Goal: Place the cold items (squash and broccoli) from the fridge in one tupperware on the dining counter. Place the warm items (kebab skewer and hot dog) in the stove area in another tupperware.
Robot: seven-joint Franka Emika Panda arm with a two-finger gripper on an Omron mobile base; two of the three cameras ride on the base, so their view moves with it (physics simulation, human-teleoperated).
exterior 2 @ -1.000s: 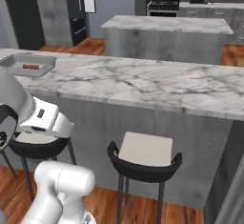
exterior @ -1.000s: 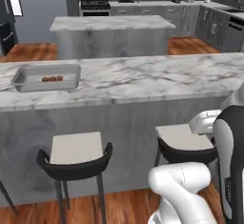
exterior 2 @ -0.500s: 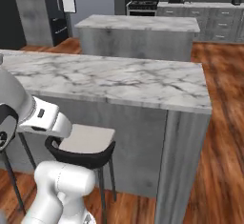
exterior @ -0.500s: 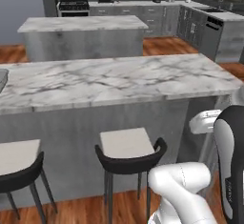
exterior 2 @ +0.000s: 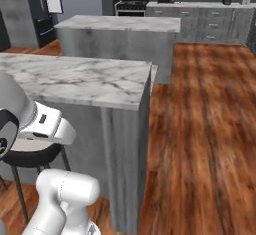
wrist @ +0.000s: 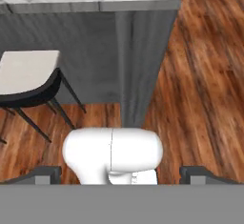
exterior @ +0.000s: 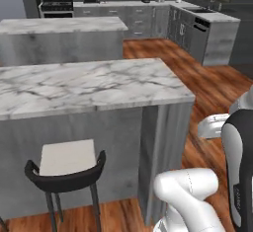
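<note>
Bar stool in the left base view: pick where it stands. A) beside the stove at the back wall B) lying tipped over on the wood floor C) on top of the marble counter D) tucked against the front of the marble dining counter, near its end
D: the bar stool stands upright on the wood floor, its pale seat just below the overhang of the marble dining counter, a little in from the counter's end panel.

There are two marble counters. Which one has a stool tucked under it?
The nearer marble counter: a black stool with a pale seat sits under its edge. The farther marble island, back toward the stove, has none showing.
</note>
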